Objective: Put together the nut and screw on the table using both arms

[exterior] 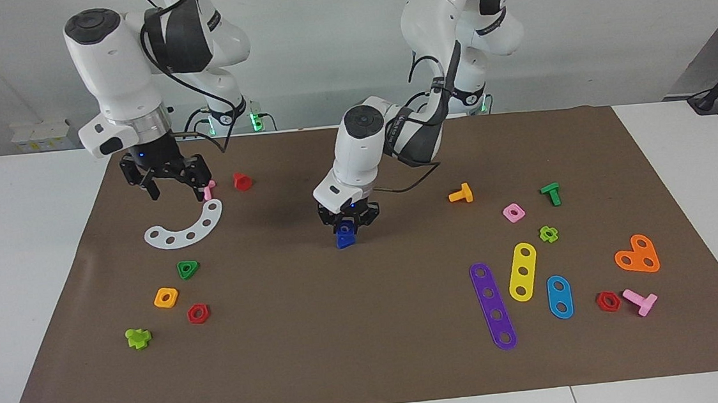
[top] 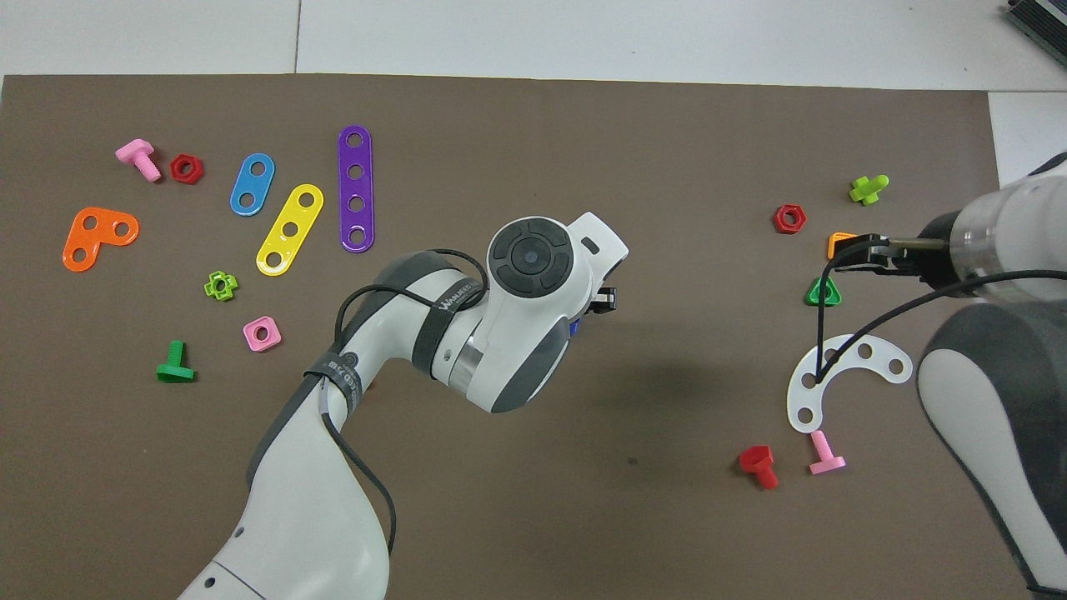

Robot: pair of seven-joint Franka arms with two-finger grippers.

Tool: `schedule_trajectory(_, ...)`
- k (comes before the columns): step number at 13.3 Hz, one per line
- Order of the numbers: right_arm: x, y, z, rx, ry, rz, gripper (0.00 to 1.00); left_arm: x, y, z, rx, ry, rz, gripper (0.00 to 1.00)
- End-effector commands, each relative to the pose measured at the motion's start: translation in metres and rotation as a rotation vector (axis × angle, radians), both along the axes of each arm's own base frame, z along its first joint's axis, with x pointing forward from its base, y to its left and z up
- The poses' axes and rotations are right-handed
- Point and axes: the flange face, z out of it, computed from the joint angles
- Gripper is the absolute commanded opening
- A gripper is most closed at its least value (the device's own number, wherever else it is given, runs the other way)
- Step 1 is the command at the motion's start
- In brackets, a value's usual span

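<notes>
Two grippers on record. Left gripper [exterior: 348,223]: fingers clenched on the nut [exterior: 345,229], a small dark-blue square piece held directly over the screw [exterior: 345,241], which stands on the brown mat [exterior: 372,367] near the middle of the table [exterior: 31,266]; whether nut and screw touch cannot be told. In the overhead view the left arm [top: 467,333] covers both pieces, with only a sliver of blue showing at its wrist. Right gripper [exterior: 168,184]: fingers released and spread, holding nothing, raised over the mat toward the right arm's end of the table, above the pink bolt [exterior: 208,189] and the white curved strip [exterior: 185,226]; in the overhead view its tip [top: 859,254] lies over the orange-yellow square nut [exterior: 166,297] and green triangular nut [top: 823,292]. Other stock at the right arm's end: red bolt [exterior: 241,181], red hex nut [exterior: 198,313], lime cross piece [exterior: 138,338]. Stock at the left arm's end: orange bolt [exterior: 461,194], pink square nut [exterior: 513,213], green bolt [exterior: 550,193], green cross nut [exterior: 549,234], purple strip [exterior: 493,306], yellow strip [exterior: 522,272], blue strip [exterior: 559,297], orange heart plate [exterior: 637,255], a second red hex nut [exterior: 608,301], a second pink bolt [exterior: 640,301].
</notes>
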Motion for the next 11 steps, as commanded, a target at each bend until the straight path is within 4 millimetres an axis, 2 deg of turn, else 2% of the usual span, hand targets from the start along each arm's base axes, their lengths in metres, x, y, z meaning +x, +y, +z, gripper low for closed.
schedule_trajectory(1,0.004,-0.016,0.020,0.013,0.016,0.034,0.97,-0.022,-0.002,-0.022,0.033,-0.026,-0.023,0.00)
schedule_trajectory(4,0.007,-0.023,0.035,0.044,0.039,0.023,0.97,-0.023,0.000,-0.024,0.025,-0.039,-0.020,0.00)
schedule_trajectory(8,0.005,-0.019,0.031,0.042,0.070,0.046,0.97,-0.025,-0.001,-0.025,0.022,-0.045,-0.025,0.00)
schedule_trajectory(9,0.005,-0.021,0.030,0.042,0.072,0.045,0.97,-0.023,-0.001,-0.023,0.019,-0.046,-0.021,0.34)
schedule_trajectory(10,0.003,-0.021,0.029,0.042,0.075,0.045,0.97,-0.021,0.000,-0.021,0.021,-0.046,-0.020,0.78)
schedule_trajectory(11,0.002,-0.020,0.027,0.042,0.081,0.048,0.97,-0.016,0.001,-0.014,0.017,-0.054,-0.015,1.00)
